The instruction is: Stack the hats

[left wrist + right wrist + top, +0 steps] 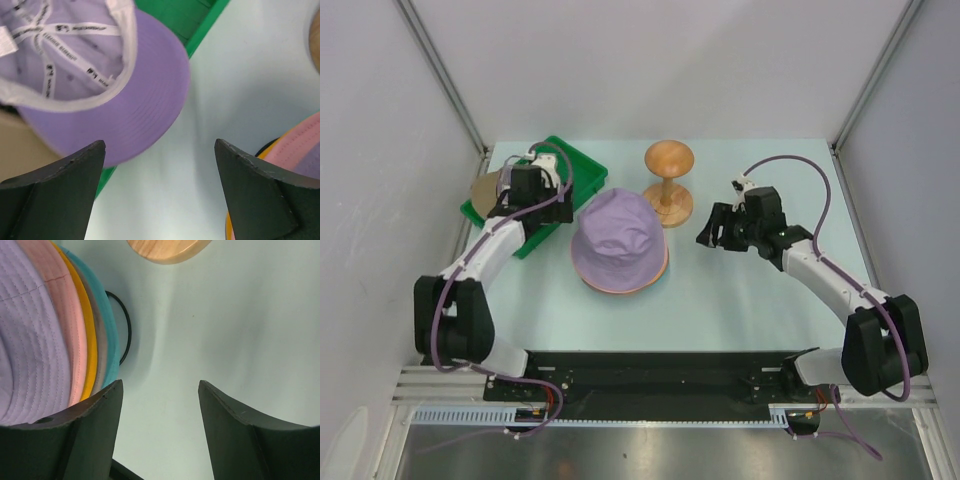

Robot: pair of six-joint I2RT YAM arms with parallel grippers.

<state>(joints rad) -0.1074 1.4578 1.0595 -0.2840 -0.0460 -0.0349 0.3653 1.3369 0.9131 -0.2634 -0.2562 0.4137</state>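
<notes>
Now the hat stack (620, 245) sits mid-table, lavender on top. The R wrist view shows pink, orange, grey & teal brims under it, over a black wire ring (126, 325). R gripper (160, 385) is just beside the stack, jaws apart, nothing btwn them. L gripper (160, 150) hangs wide apart & empty by the green tray (200, 20), where a lavender cap (150, 100) lies inside-up. Behind the stack stands a wooden stand (668, 185).

A stack of hats (620, 245) is placed at the middle of the tabletop (740, 300), upon a wire ring (129, 332) seen under its right edge. A stand (668, 185) is set just behind it to the right, and a bin (582, 166) is found at the left rear, with an upturned cap (145, 105) laid across its rim.
</notes>
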